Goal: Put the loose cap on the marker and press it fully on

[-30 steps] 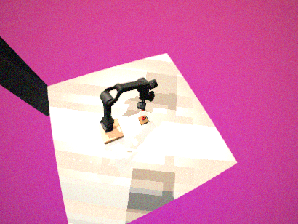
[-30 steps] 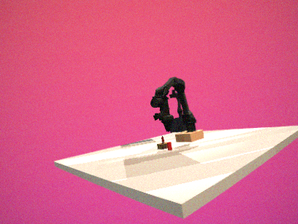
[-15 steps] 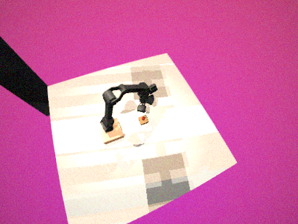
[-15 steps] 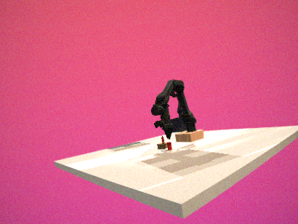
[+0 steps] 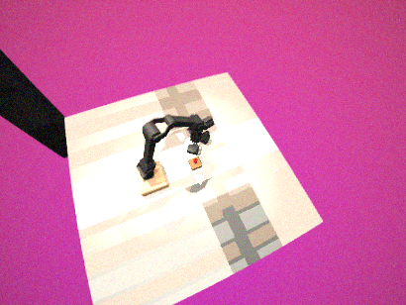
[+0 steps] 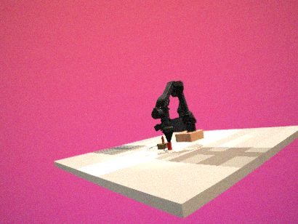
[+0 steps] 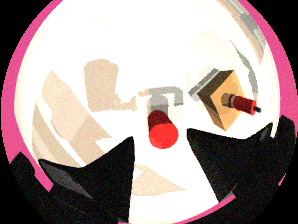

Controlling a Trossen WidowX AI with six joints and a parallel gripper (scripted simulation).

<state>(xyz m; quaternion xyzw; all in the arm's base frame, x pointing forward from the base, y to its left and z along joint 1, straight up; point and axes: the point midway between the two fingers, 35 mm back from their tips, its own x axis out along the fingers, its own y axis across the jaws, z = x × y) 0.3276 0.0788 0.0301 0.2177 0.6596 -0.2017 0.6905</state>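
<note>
The red cap stands upright on the table; in the top view I cannot make it out under the gripper. My gripper is open and points down just above the cap. In the wrist view the cap shows between the two fingertips, held by neither. The orange-brown holder block stands beside the cap. The red marker stands upright in it, with a dark tip and no cap on it.
The arm's wooden base block stands on the table. Holder and marker are close to one finger's side. A large black post rises at the left in the top view. Patches of shadow and pattern mark the table.
</note>
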